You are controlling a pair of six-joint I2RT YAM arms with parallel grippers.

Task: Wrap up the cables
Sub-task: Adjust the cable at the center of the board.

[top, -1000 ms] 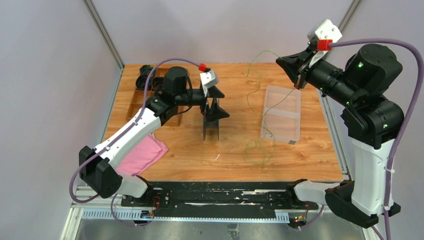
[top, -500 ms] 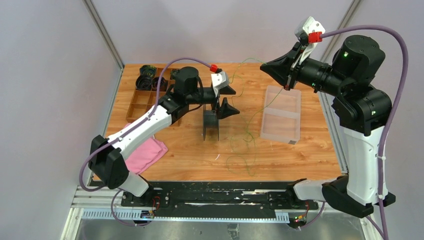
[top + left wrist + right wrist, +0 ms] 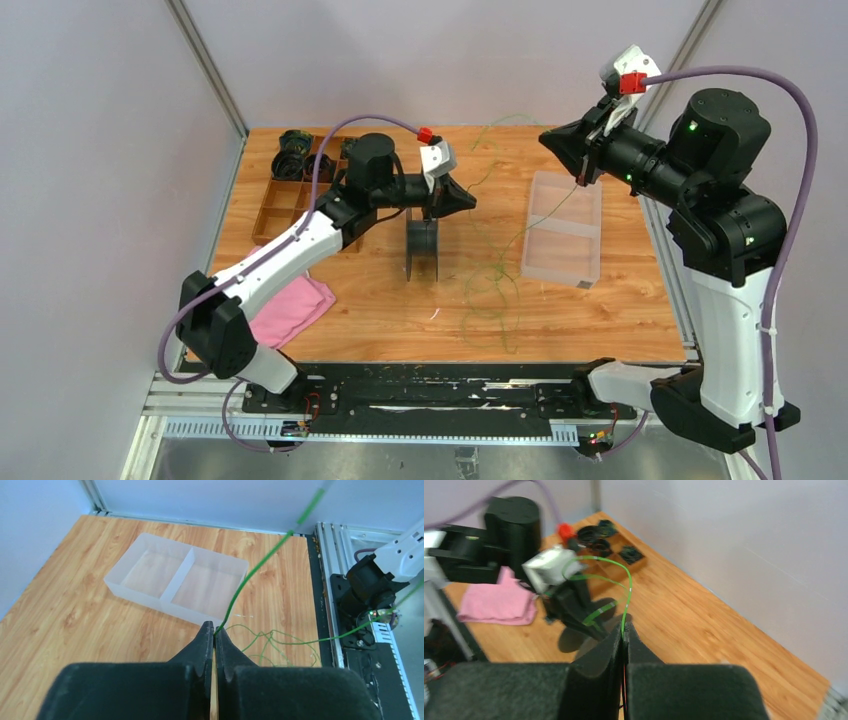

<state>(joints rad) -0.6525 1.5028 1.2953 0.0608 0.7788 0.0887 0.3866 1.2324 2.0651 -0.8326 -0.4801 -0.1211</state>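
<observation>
Left pincer (image 3: 214, 630) and right pincer (image 3: 624, 630) each clamped on green wire (image 3: 252, 572); keep span taut while winding (slack on desk (image 3: 620, 320)).

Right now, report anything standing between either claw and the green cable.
Nothing visible does. The left claw is shut on the green cable, and the right claw is shut on it further along. The slack trails down onto the table beside the clear tray.
</observation>
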